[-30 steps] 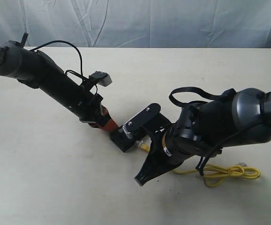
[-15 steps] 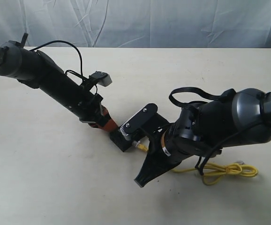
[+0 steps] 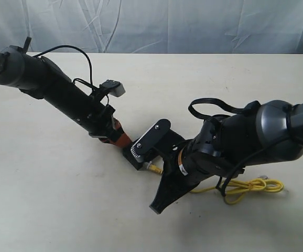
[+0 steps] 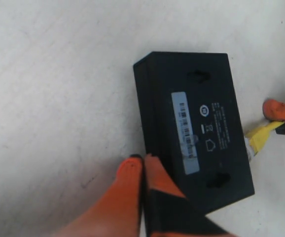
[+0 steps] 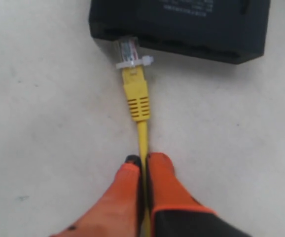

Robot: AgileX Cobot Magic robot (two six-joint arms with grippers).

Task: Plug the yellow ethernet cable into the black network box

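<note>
The black network box (image 4: 157, 118) lies flat on the table with its pale label up. My left gripper (image 4: 143, 160) is shut with nothing in it, its orange tips pressed against the box's long side. My right gripper (image 5: 143, 159) is shut on the yellow ethernet cable (image 5: 138, 94) just behind the plug boot. The clear plug (image 5: 128, 51) has its tip at a port in the box's (image 5: 182, 19) side wall; how deep it sits I cannot tell. In the exterior view the box (image 3: 134, 159) is mostly hidden under the right wrist, and the cable's loose coil (image 3: 248, 186) trails to the right.
The pale table (image 3: 52, 199) carries both black arms, which meet at the middle. A black cable loop (image 3: 209, 105) arches over the right arm. A wrinkled white backdrop (image 3: 167, 21) closes off the far edge.
The right arm has moved left toward the box, bringing the plug up to its side. The cable's coil has been dragged left behind it. The left arm has stayed still.
</note>
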